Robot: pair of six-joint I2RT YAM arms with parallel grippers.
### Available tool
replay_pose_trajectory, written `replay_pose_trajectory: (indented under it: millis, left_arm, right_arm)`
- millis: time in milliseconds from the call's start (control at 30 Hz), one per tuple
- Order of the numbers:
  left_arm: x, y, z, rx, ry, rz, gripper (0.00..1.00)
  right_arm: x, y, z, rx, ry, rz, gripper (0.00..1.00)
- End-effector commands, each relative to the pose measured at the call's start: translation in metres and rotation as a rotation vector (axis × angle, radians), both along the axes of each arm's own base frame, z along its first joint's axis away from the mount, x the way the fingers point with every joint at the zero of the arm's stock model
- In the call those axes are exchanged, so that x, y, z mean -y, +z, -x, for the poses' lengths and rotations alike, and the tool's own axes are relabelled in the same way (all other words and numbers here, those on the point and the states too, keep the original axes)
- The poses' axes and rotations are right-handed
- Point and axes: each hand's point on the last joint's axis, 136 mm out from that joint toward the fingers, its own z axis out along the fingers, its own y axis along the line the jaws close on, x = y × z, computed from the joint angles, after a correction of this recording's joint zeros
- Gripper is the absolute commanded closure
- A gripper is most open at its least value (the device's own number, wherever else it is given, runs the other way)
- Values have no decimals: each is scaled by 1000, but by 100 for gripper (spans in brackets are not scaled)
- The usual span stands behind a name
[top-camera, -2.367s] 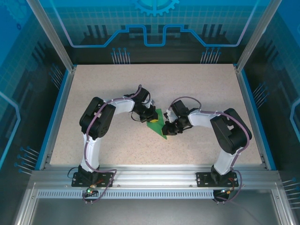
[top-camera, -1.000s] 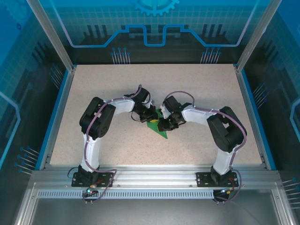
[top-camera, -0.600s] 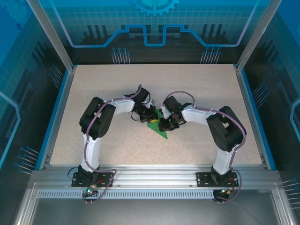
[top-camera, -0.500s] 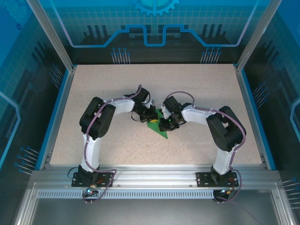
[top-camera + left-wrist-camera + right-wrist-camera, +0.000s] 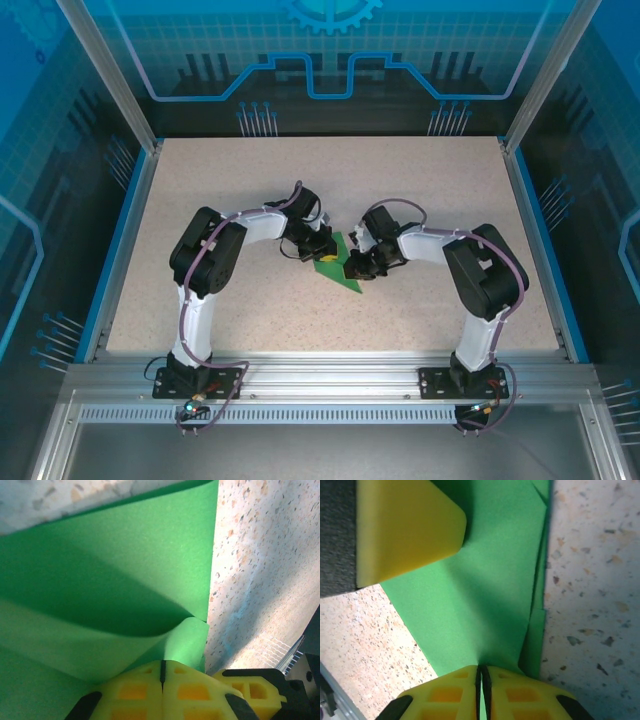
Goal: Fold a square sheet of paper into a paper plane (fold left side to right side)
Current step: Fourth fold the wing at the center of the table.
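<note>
Top external view is showing the square sheet of paper [image 5: 337, 272], already creased into a narrow green pointed shape, lying near the middle of the speckled table [image 5: 440, 190] with its tip pointing toward the near right. The left gripper [image 5: 322, 250] is reaching in at the paper's far left end, and the right gripper [image 5: 356, 268] is meeting it from the right, the two just beside each other. Left wrist view is showing the left gripper [image 5: 162, 669] clenched, its yellow fingers [image 5: 130, 690] pressing together on a lifted, curling flap of the square sheet of paper [image 5: 110, 565]. Right wrist view is showing the right gripper [image 5: 482, 672] closing on a raised green layer, a thin sliver of the square sheet of paper [image 5: 490, 580] sitting between its fingers [image 5: 445, 692], while a yellow finger of the left gripper [image 5: 405, 525] is resting on the paper's far part.
</note>
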Motion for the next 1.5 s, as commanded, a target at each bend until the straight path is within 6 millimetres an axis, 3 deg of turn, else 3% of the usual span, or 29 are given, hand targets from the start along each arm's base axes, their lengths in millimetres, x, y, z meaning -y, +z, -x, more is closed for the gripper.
replay_pose_trajectory:
  millis: [0,233,433,633,967,1467]
  left_arm:
    - [-17,-16,16,-39,-5,-98,100]
    - [3,29,6,107,-45,29,95]
    - [18,46,22,155,-118,70,95]
    - [23,34,36,111,-138,92,97]
    - [28,17,34,91,-148,110,98]
    - [9,-19,30,74,-116,-38,100]
  right_arm:
    - [26,-33,26,-155,-51,71,88]
    - [36,-49,39,-207,-44,115,100]
    - [38,-49,39,-200,-38,127,100]
    - [38,-49,39,-198,-36,123,100]
    - [38,-49,38,-197,-37,127,100]
    - [43,-53,44,-213,-23,170,100]
